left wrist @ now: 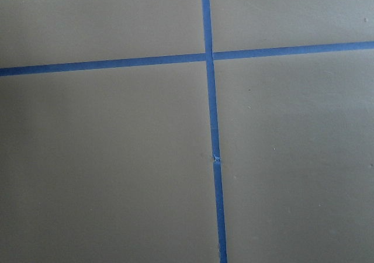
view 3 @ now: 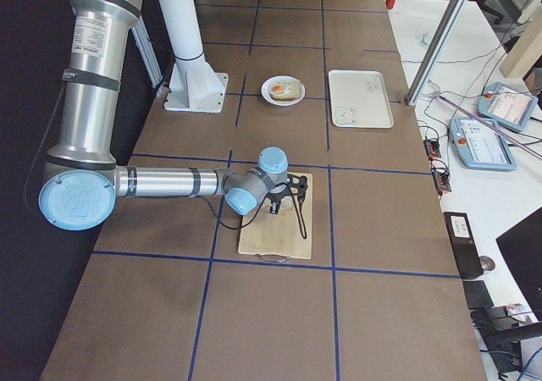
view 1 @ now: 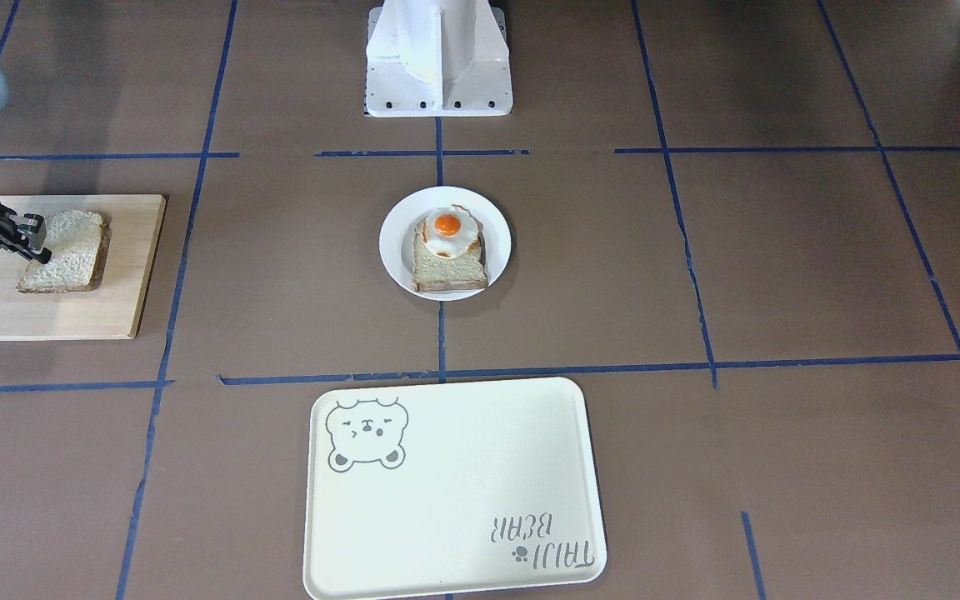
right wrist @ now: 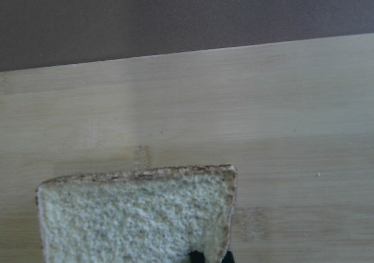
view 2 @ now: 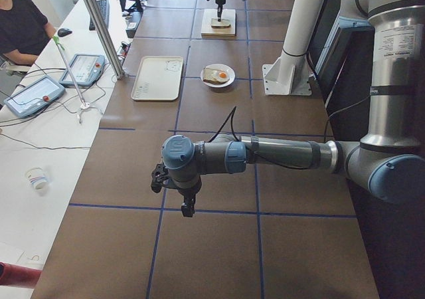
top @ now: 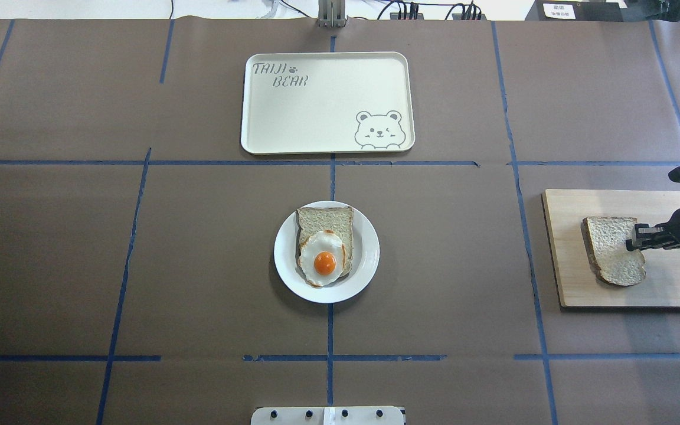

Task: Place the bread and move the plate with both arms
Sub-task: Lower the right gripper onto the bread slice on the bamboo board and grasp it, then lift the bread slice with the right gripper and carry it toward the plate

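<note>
The bread (top: 611, 251) is a speckled grey-tan slice on a wooden board (top: 670, 283) at the table's right end. My right gripper (top: 637, 240) is shut on the slice's edge nearest the arm, and that side looks slightly raised. The front-facing view shows the same gripper (view 1: 32, 239) and bread (view 1: 67, 254). The right wrist view shows the bread (right wrist: 134, 216) close up over the board (right wrist: 263, 99). The white plate (top: 284, 260) sits at the table's middle and holds a toast slice with a fried egg (top: 323, 262). My left gripper (view 2: 188, 209) hangs over bare table; I cannot tell if it is open or shut.
A cream bear tray (top: 316, 106) lies beyond the plate, on the far side from the robot. The white pedestal (view 1: 438, 58) stands behind the plate. Blue tape lines cross the brown table. An operator sits at a side table in the exterior left view.
</note>
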Controlling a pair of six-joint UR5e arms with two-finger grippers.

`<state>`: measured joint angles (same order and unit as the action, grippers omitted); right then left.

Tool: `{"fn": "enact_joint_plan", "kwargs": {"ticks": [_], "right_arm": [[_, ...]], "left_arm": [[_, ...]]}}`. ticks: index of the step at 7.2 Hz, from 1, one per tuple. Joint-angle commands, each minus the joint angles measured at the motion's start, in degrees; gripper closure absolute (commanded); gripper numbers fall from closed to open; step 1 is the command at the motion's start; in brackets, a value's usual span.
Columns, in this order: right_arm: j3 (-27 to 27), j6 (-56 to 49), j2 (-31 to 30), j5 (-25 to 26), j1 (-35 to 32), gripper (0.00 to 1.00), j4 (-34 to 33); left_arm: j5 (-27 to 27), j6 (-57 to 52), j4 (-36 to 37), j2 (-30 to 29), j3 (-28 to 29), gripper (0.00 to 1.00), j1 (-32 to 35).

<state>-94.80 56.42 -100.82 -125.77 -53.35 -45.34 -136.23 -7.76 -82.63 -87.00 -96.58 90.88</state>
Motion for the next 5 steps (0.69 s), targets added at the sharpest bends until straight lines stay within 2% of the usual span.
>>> {"fn": "enact_joint_plan", "kwargs": {"ticks": [1,4,5], "right_arm": [[-0.21,0.0,0.09,-0.27,-0.08,1.0,0.17],[-3.63,-0.09,-0.34,-0.97,-0.35,1.0,0.43],[-4.68,-0.09,-0.52,-2.8,-1.13,1.0,0.61]], "left_arm": [[0.0,0.03,0.01,-0.01,-0.1,0.0,0.0],[0.0,0.03,0.01,0.08,-0.28,0.0,0.0],[0.0,0.03,0.01,0.08,-0.28,0.0,0.0]]}}
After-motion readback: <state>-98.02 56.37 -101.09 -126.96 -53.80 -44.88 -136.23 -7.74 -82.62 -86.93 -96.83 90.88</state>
